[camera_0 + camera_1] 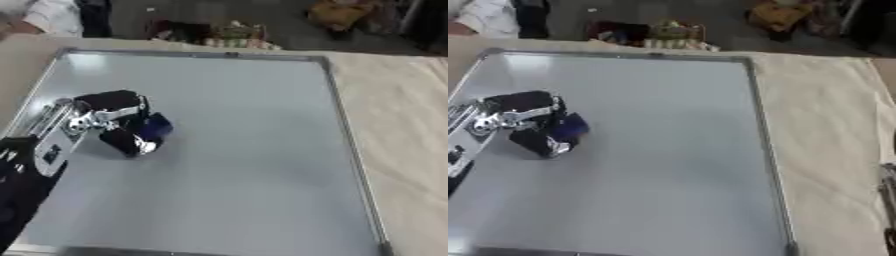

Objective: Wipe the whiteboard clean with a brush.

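Observation:
A large grey whiteboard (254, 150) with a metal frame lies flat on the table and fills most of both views. Its surface shows no marks that I can make out. My left hand (118, 122) reaches in from the left edge and rests on the board's left part. Its fingers are curled round a dark blue brush (157, 126), which is pressed against the board. My right hand does not show as a hand; only a sliver of grey metal (888, 200) sits at the right edge of the right eye view.
A beige cloth-covered table (402, 130) surrounds the board, widest on the right. Beyond the far edge lie bags and clutter (219, 32) on a dark floor, and a white sleeve (52, 15) shows at the upper left.

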Robot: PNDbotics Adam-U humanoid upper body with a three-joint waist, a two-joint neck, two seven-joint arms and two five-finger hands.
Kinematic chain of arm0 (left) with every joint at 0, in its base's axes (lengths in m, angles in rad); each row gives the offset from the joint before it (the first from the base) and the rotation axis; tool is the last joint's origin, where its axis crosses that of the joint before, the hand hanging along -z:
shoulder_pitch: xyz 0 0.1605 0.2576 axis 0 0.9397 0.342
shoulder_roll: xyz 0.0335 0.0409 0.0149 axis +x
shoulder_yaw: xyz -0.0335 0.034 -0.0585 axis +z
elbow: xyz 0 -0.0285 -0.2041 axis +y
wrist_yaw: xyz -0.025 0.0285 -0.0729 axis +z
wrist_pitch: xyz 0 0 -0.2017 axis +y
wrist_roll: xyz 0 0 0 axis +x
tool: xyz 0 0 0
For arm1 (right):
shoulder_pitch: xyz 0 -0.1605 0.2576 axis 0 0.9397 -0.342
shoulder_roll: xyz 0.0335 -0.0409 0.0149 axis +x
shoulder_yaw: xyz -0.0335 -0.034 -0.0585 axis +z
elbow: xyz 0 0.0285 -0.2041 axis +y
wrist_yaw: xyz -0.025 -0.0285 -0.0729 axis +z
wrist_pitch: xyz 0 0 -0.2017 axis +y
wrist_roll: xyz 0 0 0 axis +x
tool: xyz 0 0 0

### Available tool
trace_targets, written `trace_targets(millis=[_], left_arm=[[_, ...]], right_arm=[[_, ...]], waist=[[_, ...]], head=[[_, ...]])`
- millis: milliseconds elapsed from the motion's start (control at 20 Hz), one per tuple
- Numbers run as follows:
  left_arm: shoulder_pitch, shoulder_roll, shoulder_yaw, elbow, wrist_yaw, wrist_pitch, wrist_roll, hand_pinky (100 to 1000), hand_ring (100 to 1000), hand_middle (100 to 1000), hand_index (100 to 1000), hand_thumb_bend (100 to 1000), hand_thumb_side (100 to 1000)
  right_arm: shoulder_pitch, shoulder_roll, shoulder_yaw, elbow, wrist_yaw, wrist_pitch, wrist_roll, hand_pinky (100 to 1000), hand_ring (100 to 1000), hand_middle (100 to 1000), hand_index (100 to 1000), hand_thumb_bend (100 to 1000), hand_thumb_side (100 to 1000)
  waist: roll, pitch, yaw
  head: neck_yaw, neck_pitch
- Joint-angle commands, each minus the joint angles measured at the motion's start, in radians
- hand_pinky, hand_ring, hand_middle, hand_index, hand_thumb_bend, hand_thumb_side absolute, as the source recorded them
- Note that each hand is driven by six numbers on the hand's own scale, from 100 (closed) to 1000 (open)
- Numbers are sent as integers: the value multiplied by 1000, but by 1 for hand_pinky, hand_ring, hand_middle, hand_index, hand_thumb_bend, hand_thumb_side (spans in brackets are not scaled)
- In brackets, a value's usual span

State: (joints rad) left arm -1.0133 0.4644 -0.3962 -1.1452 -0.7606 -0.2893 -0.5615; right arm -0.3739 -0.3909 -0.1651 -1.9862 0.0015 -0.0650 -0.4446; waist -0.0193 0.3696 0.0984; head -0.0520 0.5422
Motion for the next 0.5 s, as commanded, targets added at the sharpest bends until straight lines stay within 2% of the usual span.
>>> trace_targets(millis=[50, 500], left_arm=[[-5, 48, -27, -100, 35, -19, -13, 394, 503, 259, 235, 122, 464], [23, 88, -96, -262, 100, -35, -74, 388, 498, 252, 207, 133, 474]], right_arm=[[-9, -18, -4, -14, -2, -1, 0, 890, 865, 659, 868, 139, 1000], [-12, -18, -2, -14, -3, -2, 2, 891, 865, 659, 867, 137, 1000]], waist=[[3, -18, 0], [6, -16, 0]], head=[[-2, -5], [1, -9]])
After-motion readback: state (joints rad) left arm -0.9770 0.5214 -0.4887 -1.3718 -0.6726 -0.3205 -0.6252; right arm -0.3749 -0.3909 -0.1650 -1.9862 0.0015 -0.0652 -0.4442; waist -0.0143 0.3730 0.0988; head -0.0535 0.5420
